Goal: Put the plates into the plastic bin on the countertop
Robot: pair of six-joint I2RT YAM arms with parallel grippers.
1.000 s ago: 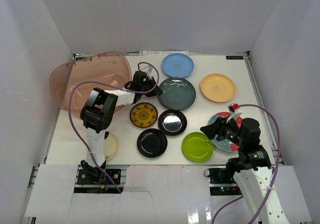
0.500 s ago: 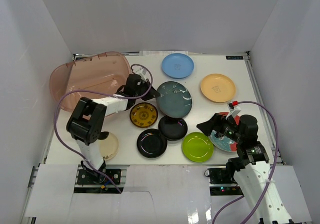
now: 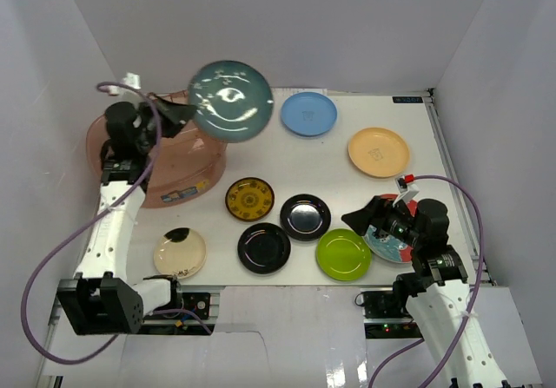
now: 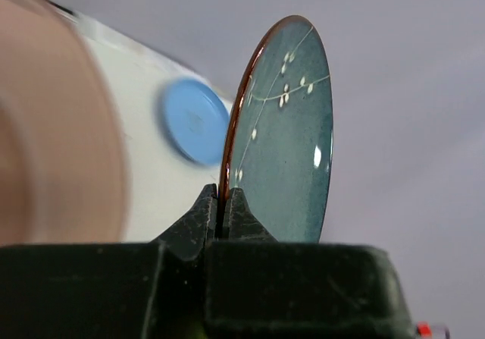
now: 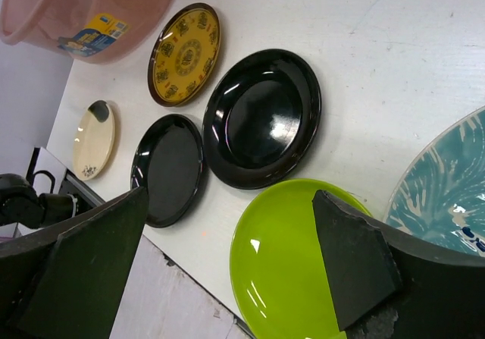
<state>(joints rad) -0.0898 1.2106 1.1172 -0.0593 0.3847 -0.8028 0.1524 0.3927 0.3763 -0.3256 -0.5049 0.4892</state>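
My left gripper is shut on the rim of the dark teal plate, holding it tilted in the air over the right rim of the plastic bin. In the left wrist view the jaws pinch the brown edge of this plate. My right gripper is open, held above the table, its fingers near the lime green plate's far side. Behind it lies the red-and-teal plate, partly hidden.
On the countertop lie a light blue plate, an orange-yellow plate, a yellow-patterned plate, two black plates and a cream plate. White walls enclose the table.
The left arm has lifted the dark teal plate off the table and swung it up and left to the bin. The right gripper has opened wider.
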